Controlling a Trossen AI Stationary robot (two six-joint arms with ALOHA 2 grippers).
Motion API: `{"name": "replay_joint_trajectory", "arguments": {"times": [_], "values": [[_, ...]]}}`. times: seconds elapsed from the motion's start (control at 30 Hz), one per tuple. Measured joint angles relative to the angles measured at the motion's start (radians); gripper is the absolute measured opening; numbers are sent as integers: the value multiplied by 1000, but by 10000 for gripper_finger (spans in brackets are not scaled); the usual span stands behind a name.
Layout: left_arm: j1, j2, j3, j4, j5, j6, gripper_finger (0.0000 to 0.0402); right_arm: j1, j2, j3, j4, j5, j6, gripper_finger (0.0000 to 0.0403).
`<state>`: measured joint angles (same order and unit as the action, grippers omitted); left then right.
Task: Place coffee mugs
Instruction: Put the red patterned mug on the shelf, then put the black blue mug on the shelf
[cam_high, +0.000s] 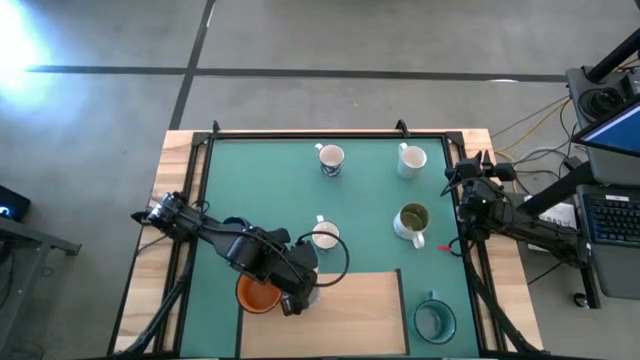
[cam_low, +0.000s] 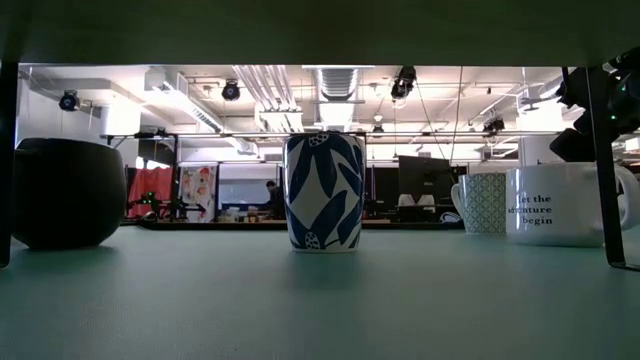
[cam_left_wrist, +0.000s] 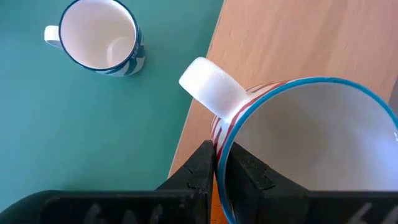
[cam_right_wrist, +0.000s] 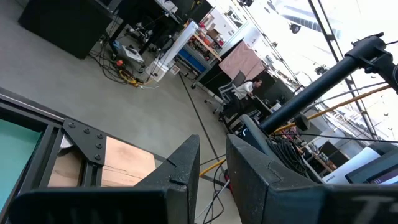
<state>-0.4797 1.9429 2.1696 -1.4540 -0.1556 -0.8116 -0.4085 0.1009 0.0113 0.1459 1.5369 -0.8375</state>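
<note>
**Now at the board: one mug in the left tool, one on the board, the others spread on the mat**

Here the wooden board at the near edge of the tabletop serves as the landmark. The left tool is over the board's left corner, its fingers narrow and pinching the rim of a striped mug, one finger inside the wall and one outside. That mug has a white handle, red stripes and a blue lip, and it is at the board's edge, over the wood. Whether its base rests on the board I cannot tell.

On the board's far left corner stands the orange mug, partly under the arm. Just beyond the board's far edge stands a blue-patterned mug. Farther from the board, toward the far side, are two white mugs. Between them and the board's right end is the olive mug. Right of the board, touching nothing, sits the teal mug.

The right tool waits well off the board at the right rail, fingers slightly apart and empty.

As I judge it, the task is early: one mug has reached the board, and five are left on the mat.
</note>
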Motion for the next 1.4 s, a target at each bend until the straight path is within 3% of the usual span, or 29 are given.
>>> {"name": "replay_joint_trajectory", "arguments": {"times": [0.87,1.4], "values": [[2,-3,43,11,4,-8,67,0,0,0,0,0,0,68],[36,-3,140,-81,-183,20,67,0,-1,0,0,0,0,68]]}}
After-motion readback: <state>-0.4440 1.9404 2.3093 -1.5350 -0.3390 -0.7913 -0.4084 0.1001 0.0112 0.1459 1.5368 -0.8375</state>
